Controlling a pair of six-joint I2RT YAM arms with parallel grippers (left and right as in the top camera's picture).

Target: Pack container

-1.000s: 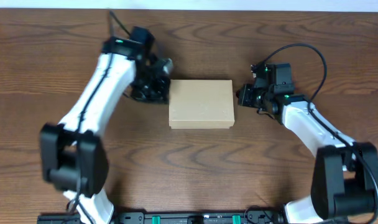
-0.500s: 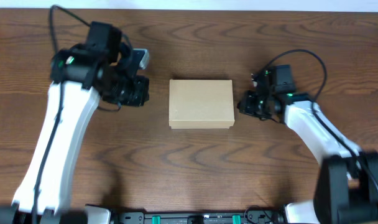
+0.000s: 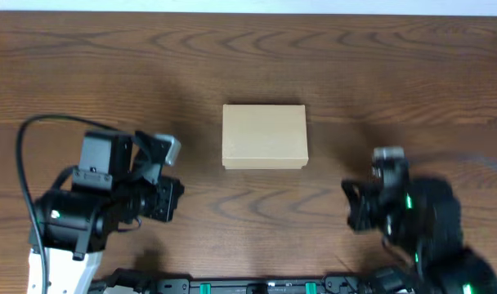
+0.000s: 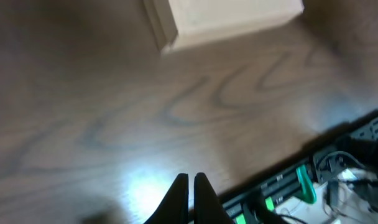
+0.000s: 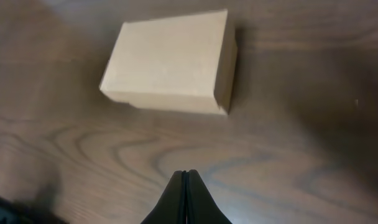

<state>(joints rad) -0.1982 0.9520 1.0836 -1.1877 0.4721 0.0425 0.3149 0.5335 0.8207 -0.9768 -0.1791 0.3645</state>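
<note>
One box (image 3: 265, 136) on the table (image 3: 412, 73), just the one: tan cardboard, lid down flat, sitting dead centre. Two arms and two grippers, both down at the near edge and well apart from the box. On the left gripper (image 4: 190, 182) the fingers are together with nothing between them. The right gripper (image 5: 184, 177) is pressed tight and empty too. Overhead gives the box's full top face. The right wrist view adds the box's side wall, with the lid edge sitting flush. The left wrist view catches only a corner of the box at the top, plus a close look at the black rail (image 4: 282, 183) with green clips.
</note>
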